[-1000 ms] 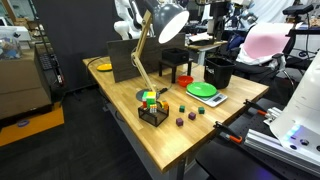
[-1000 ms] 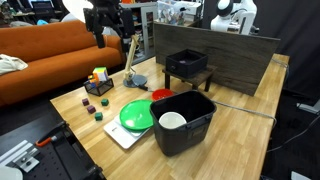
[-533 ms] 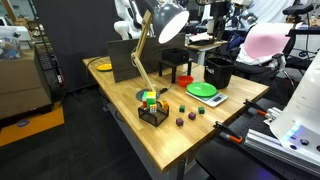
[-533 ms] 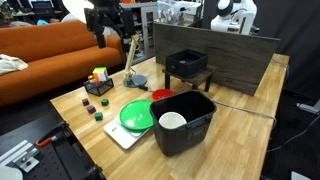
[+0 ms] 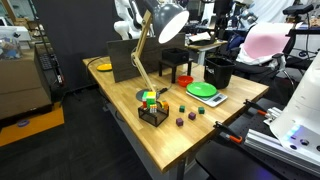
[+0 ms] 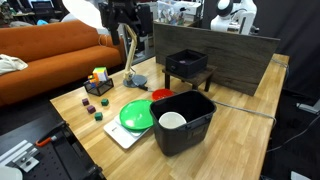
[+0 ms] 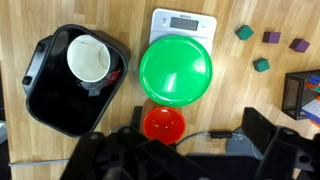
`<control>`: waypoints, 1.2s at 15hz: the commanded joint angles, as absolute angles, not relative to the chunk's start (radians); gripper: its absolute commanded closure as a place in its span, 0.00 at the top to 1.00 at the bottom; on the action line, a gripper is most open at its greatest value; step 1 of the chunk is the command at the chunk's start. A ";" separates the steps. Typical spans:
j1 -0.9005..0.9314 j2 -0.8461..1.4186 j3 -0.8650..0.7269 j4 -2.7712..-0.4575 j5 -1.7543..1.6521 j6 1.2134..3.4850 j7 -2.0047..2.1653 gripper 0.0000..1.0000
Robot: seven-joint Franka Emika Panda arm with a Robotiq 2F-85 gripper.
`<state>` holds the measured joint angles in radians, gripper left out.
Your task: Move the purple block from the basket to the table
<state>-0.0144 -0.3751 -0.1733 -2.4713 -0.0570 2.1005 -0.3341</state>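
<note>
Beside the wire basket [image 7: 303,93], out on the bare wood of the table [image 7: 30,25], lie two purple blocks [image 7: 271,37] [image 7: 298,44], with two green blocks [image 7: 243,32] [image 7: 261,64] near them. In both exterior views the same four cubes sit close to the basket [image 5: 152,110] [image 6: 97,84], which holds yellow, green and orange pieces. Whether a purple one is also inside cannot be told.

In the wrist view the gripper [image 7: 185,150] is a dark blur along the bottom edge, its fingers [image 7: 268,140] spread wide apart with nothing between them. In an exterior view it hangs high above the table [image 6: 126,16], close to the desk lamp [image 5: 152,40].

Below the camera a green plate [image 7: 176,70] rests on a white kitchen scale [image 7: 181,18]; the print around its display is too small to read. A red bowl [image 7: 163,123] sits just beside the plate. A black bin [image 7: 50,95] stands to one side with a white cup [image 7: 88,58] inside it.

A small black stool [image 6: 187,68] stands farther back in front of a dark wood panel [image 6: 230,60]. An orange sofa [image 6: 50,50] lies beyond the table.
</note>
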 commanded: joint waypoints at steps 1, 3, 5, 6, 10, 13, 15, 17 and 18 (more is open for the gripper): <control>-0.015 -0.294 -0.202 -2.393 -0.014 2.117 -0.440 1.00; -0.029 -0.320 -0.185 -2.415 -0.030 2.109 -0.415 1.00; -0.029 -0.293 -0.187 -2.392 -0.017 2.109 -0.445 1.00; -0.028 -0.288 -0.187 -2.389 -0.016 2.109 -0.449 1.00; -0.027 -0.287 -0.187 -2.388 -0.016 2.109 -0.450 1.00; -0.026 -0.269 -0.190 -2.374 -0.013 2.117 -0.458 1.00; -0.017 -0.224 -0.201 -2.338 0.010 2.123 -0.505 1.00; -0.010 -0.163 -0.204 -2.283 0.038 2.121 -0.557 1.00; -0.013 -0.131 -0.201 -2.251 0.048 2.120 -0.575 1.00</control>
